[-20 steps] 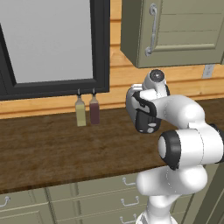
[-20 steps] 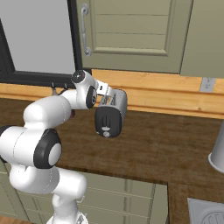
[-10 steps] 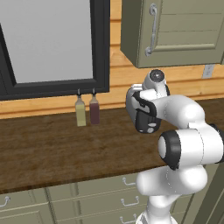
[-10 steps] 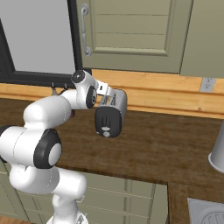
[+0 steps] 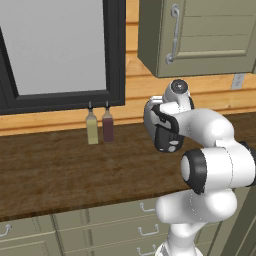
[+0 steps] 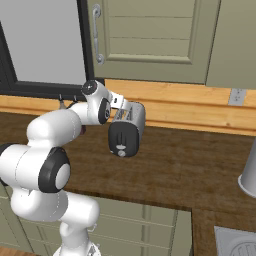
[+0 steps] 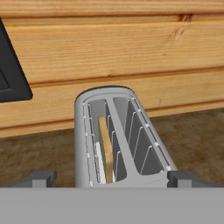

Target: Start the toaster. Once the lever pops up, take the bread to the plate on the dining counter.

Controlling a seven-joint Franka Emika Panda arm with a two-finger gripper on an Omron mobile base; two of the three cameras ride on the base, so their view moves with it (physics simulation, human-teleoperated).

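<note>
Hovering above the toaster [image 7: 118, 140] on the wooden counter [image 6: 200, 165] by the wall, gripper [image 7: 109, 178] spread wide, grasping nothing; bread [image 7: 106, 146] standing upright in the left slot.

Toaster [image 5: 160, 131] in left base view mostly behind arm; only black end and part of grey side show. Bread [image 7: 106, 148] sunk in left slot, just a thin edge seen, btm cut off. Lever prob. at near end, below frame edge. Grey cup [image 6: 248, 172] clipped at right edge.
</note>
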